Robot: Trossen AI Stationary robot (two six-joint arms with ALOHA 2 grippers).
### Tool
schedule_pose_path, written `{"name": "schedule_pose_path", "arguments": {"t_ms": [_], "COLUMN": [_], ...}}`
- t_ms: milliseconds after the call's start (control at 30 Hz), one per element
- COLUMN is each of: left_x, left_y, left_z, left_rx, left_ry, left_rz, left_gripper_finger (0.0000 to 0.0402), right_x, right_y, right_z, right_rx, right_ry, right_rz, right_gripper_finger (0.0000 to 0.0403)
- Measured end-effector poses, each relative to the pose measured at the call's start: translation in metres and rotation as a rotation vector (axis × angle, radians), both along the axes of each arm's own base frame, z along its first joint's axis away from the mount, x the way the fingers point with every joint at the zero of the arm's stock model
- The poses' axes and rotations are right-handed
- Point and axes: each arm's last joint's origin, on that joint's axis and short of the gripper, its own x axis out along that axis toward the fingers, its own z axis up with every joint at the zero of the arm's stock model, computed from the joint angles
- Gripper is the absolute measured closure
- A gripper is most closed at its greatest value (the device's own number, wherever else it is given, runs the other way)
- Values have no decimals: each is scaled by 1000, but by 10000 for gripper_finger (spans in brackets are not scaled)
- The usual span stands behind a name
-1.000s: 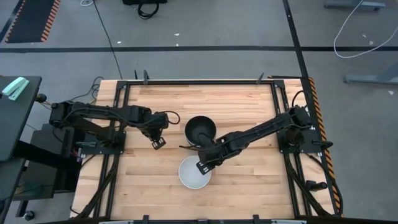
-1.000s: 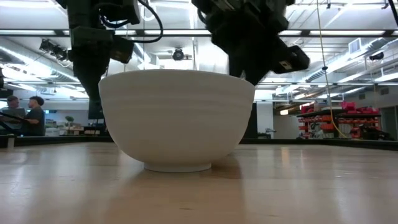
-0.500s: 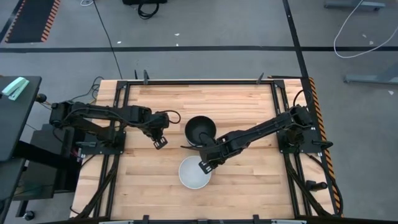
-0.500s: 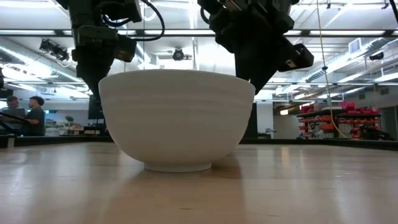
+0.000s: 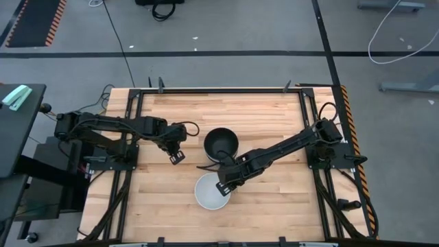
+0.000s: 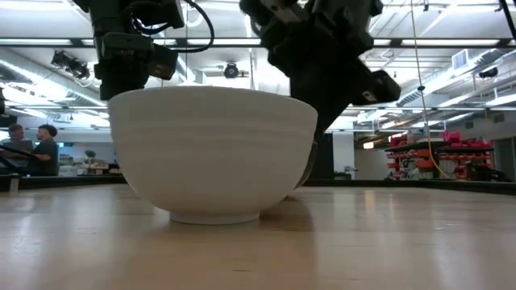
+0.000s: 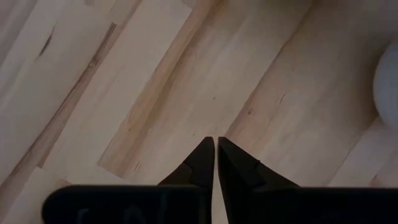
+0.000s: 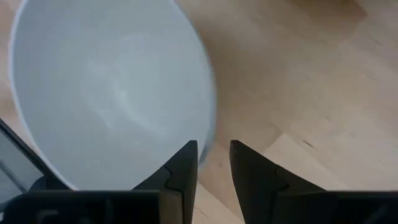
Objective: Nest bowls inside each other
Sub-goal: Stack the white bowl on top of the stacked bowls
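A white bowl (image 5: pixel 210 193) stands on its foot near the table's middle; it fills the low view (image 6: pixel 211 153). A black bowl (image 5: pixel 221 142) stands upright just beyond it, toward the far edge. My right gripper (image 5: pixel 223 186) is at the white bowl's right rim and part open. My left gripper (image 5: pixel 177 157) hangs shut (image 7: pixel 216 140) over bare wood, left of the black bowl. No other bowls show. My right gripper is at the white bowl's rim (image 8: pixel 212 127) on the bowl's right side. One finger (image 8: pixel 185 158) is inside the bowl and the other outside. The fingers come from above, slanting in from the table's right. The bowl stands upright with its foot (image 6: pixel 214 216) on the table.
The wooden table top (image 5: pixel 267 199) lies open around both bowls. A black frame (image 5: pixel 219 90) runs along the table's edges, with the arm bases at left and right. People (image 6: pixel 32 145) stand far off in the room behind.
My right gripper has come down a little at the white bowl's rim. The white bowl has slid a short way along the table toward the left and near edges, staying upright.
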Motion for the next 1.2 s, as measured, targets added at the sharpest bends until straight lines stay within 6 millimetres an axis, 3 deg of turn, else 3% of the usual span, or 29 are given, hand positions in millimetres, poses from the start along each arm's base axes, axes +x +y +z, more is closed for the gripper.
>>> {"name": "schedule_pose_path", "arguments": {"t_ms": [267, 600, 867, 1033, 1200], "left_x": [0, 1, 2, 3, 5], "left_y": [0, 0, 0, 0, 1], "left_z": [0, 0, 1, 1, 2], "left_rx": [-1, -2, 0, 10, 36], "left_ry": [-1, -9, -27, -37, -52], "left_rz": [3, 5, 5, 7, -10], "left_gripper_finger": [370, 374, 368, 379, 385], "right_x": [7, 14, 14, 14, 11], "right_y": [3, 5, 5, 3, -1], "right_z": [-20, -31, -31, -28, -7], "right_rx": [9, 23, 13, -5, -21], "right_ry": [28, 9, 8, -7, -45], "right_rz": [3, 4, 34, 38, 57], "right_gripper_finger": [300, 312, 391, 388, 395]}}
